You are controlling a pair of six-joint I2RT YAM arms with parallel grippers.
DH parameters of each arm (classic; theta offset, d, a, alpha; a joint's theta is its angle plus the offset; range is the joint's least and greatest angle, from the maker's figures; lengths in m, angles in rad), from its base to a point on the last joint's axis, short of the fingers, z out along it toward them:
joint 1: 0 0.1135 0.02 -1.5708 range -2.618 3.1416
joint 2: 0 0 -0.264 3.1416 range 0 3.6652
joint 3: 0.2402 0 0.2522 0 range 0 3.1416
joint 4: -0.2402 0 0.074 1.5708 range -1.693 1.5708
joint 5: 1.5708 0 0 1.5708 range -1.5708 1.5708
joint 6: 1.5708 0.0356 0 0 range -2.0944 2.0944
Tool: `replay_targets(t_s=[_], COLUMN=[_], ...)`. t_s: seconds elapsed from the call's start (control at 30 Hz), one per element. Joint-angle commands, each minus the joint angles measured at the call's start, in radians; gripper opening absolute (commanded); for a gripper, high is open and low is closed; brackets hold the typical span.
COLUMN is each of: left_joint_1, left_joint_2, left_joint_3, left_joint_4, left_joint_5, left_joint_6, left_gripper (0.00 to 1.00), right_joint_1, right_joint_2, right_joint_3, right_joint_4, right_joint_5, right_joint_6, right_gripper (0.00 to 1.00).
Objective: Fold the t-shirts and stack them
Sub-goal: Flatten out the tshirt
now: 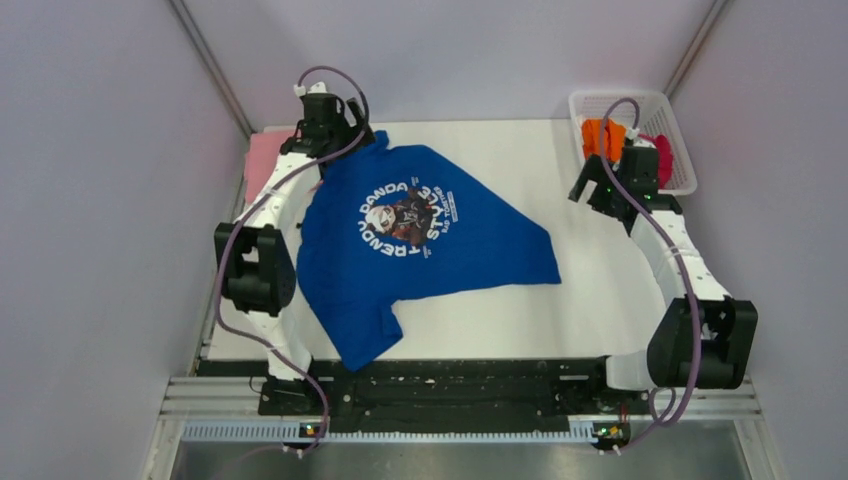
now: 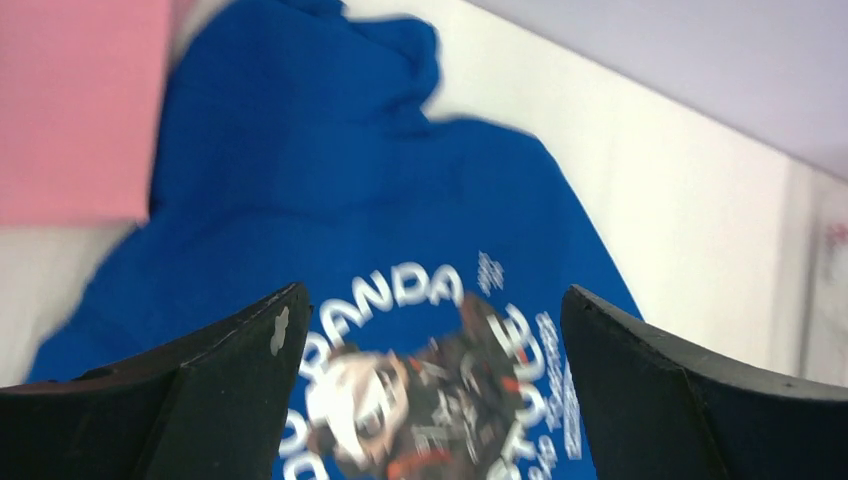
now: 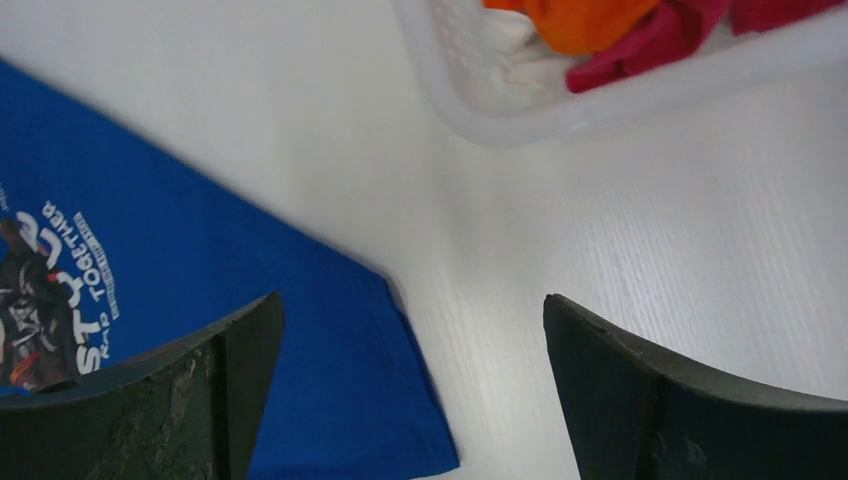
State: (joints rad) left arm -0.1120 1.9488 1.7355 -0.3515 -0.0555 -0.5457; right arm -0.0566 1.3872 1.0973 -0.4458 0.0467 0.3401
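Note:
The royal blue t-shirt (image 1: 420, 245) lies spread print-up on the white table, its round white lettered print (image 1: 408, 216) near the middle; it also shows in the left wrist view (image 2: 330, 200) and right wrist view (image 3: 200, 270). A folded pink t-shirt (image 1: 263, 160) lies at the back left, also in the left wrist view (image 2: 80, 110). Orange (image 1: 602, 137) and magenta (image 1: 662, 150) t-shirts lie in the basket. My left gripper (image 2: 430, 400) is open and empty above the blue shirt's collar end. My right gripper (image 3: 415, 400) is open and empty above the table near the shirt's right corner.
A white plastic mesh basket (image 1: 680, 178) stands at the back right corner, its rim in the right wrist view (image 3: 620, 100). Purple-grey walls close in on both sides. The black rail with the arm bases (image 1: 440, 390) runs along the near edge.

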Motion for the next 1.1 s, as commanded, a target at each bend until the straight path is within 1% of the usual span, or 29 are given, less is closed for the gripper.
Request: replay_targets(t_s=[0.0, 0.1, 0.17, 0.27, 0.33, 0.43, 0.53, 0.63, 0.7, 0.8, 0.9, 1.07], left_joint_1=[-0.057, -0.095, -0.109, -0.115, -0.116, -0.118, -0.13, -0.153, -0.161, -0.18, -0.188, -0.202], left_joint_2=[-0.205, -0.273, -0.305, -0.324, -0.315, -0.262, -0.192, -0.091, -0.013, 0.082, 0.179, 0.331], left_joint_3=[-0.202, -0.356, -0.445, -0.548, -0.603, -0.619, -0.605, -0.552, -0.479, -0.382, -0.271, -0.043], left_joint_4=[0.047, 0.042, 0.039, 0.038, 0.064, 0.068, 0.102, 0.118, 0.078, 0.06, 0.026, -0.043], left_joint_5=[-0.004, 0.046, 0.105, 0.177, 0.189, 0.201, 0.225, 0.204, 0.219, 0.226, 0.223, 0.264], left_joint_6=[0.021, 0.006, -0.021, -0.071, -0.094, -0.121, -0.145, -0.147, -0.145, -0.137, -0.127, -0.101], left_gripper=[0.99, 0.99, 0.99, 0.99, 0.99, 0.99, 0.99, 0.99, 0.99, 0.99, 0.99, 0.99], right_joint_1=[0.083, 0.171, 0.229, 0.308, 0.345, 0.383, 0.388, 0.386, 0.381, 0.355, 0.299, 0.202], right_joint_2=[-0.016, 0.043, 0.102, 0.208, 0.274, 0.352, 0.384, 0.399, 0.409, 0.415, 0.411, 0.387], right_joint_3=[-0.047, -0.037, -0.012, 0.022, 0.038, 0.056, 0.019, -0.032, -0.057, -0.095, -0.138, -0.202], right_joint_4=[0.17, 0.231, 0.248, 0.275, 0.296, 0.283, 0.294, 0.332, 0.339, 0.341, 0.353, 0.404], right_joint_5=[-0.154, -0.192, -0.201, -0.214, -0.222, -0.194, -0.133, -0.084, -0.067, -0.05, -0.053, -0.08], right_joint_6=[-0.031, -0.041, -0.048, -0.032, -0.016, -0.009, 0.018, 0.048, 0.067, 0.106, 0.158, 0.212], right_gripper=[0.99, 0.99, 0.99, 0.99, 0.99, 0.99, 0.99, 0.99, 0.99, 0.99, 0.99, 0.99])
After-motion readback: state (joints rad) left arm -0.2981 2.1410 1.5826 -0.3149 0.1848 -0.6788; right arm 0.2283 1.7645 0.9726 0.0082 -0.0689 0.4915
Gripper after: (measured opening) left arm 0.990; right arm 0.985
